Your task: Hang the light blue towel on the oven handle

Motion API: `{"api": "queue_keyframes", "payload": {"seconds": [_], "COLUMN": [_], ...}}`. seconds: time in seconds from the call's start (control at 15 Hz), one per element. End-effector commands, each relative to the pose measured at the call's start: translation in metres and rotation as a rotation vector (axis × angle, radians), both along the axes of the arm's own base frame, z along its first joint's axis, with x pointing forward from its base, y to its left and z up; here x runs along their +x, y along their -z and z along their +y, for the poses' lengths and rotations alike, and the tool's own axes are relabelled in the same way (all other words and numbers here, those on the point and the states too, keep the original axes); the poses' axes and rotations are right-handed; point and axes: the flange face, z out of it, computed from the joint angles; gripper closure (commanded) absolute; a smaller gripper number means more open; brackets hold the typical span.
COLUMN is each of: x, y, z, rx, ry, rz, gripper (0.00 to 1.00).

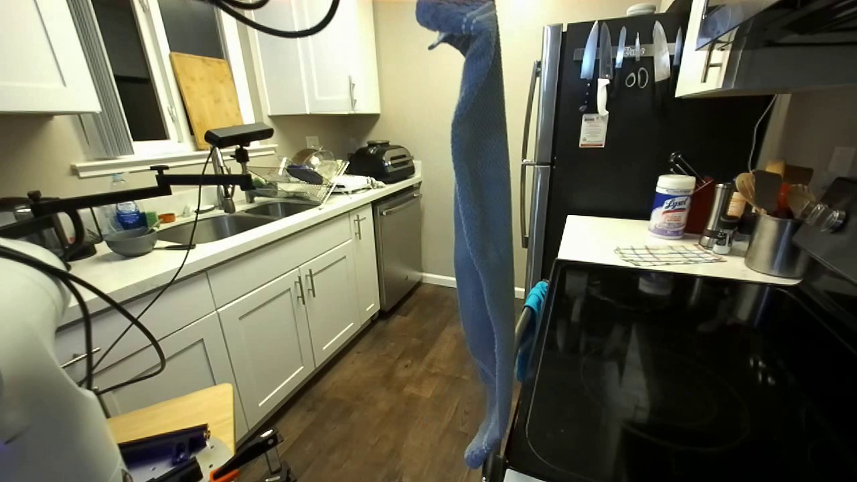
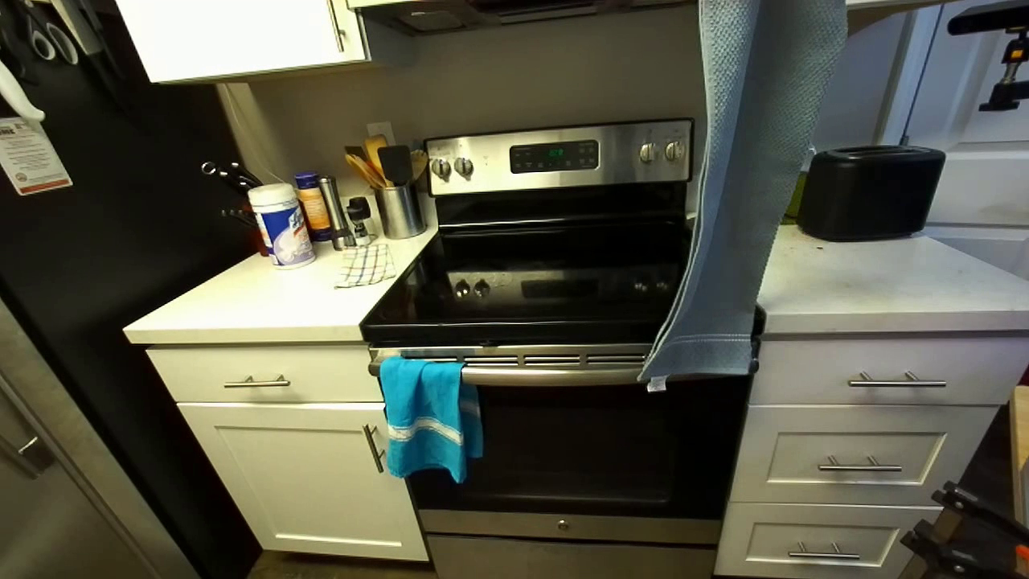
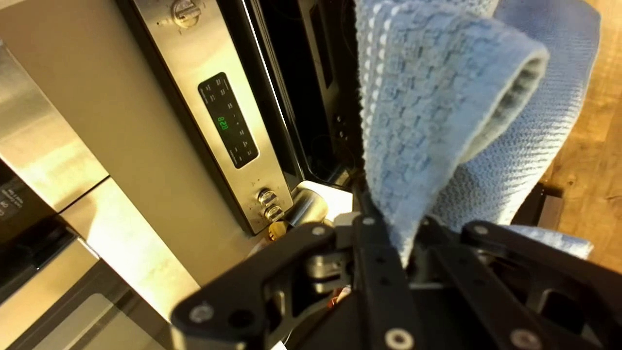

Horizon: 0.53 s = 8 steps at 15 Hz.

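White kitchen cabinets [image 1: 274, 335] stand on a dark wood floor [image 1: 395, 395], and a tall black fridge [image 1: 622, 177] rises beyond the stove [image 2: 563, 322], whose top is black glass. By the stove's front edge hangs the light blue towel [image 2: 744, 193], long, its lower edge crossing the right end of the oven handle [image 2: 555, 376] in an exterior view; whether cloth and handle touch, I cannot tell. A turquoise cloth [image 2: 430, 410] hangs over the handle's left end. The gripper [image 3: 399, 223] is clamped on a gathered fold at the towel's upper end. To hang it well, the loose end should probably be led slowly over the handle and fed down between handle and oven door [image 2: 563, 450], to the right of the turquoise cloth. Best to let go only once enough towel lies on each side to balance.
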Motion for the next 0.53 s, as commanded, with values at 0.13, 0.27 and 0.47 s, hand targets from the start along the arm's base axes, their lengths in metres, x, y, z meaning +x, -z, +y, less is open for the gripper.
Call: {"api": "queue_keyframes", "payload": {"seconds": [0.13,0.27,0.47], "x": [0.02,0.028,0.046], "y": [-0.005,-0.01,-0.015], "z": [-0.013,-0.017,-0.024], "rx": [0.011,0.016,0.028], "ry": [0.02,0.041,0.071], "rz": [0.05,0.053,0.059], "gripper": [0.98,0.98,0.98]}}
